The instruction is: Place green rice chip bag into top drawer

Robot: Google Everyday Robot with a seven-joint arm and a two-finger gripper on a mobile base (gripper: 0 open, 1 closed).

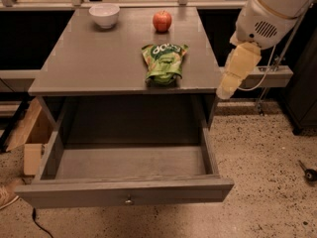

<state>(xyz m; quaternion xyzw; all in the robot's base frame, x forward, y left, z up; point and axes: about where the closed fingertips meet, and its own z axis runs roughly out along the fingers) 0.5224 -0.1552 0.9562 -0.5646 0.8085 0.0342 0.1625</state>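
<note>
The green rice chip bag (164,63) lies flat on the grey table top (99,58), near its front edge and right of centre. The top drawer (129,165) below is pulled fully open, and its inside is bare; its small round knob (129,201) shows on the front panel. My gripper (226,87) hangs at the end of the white arm (270,14), pointing down just off the table's right front corner. It is to the right of the bag, apart from it, and holds nothing.
A red apple (162,20) and a white bowl (104,15) stand at the back of the table top. A wooden box (30,138) sits on the floor to the left of the drawer. A cable and a shelf (270,73) are behind the arm.
</note>
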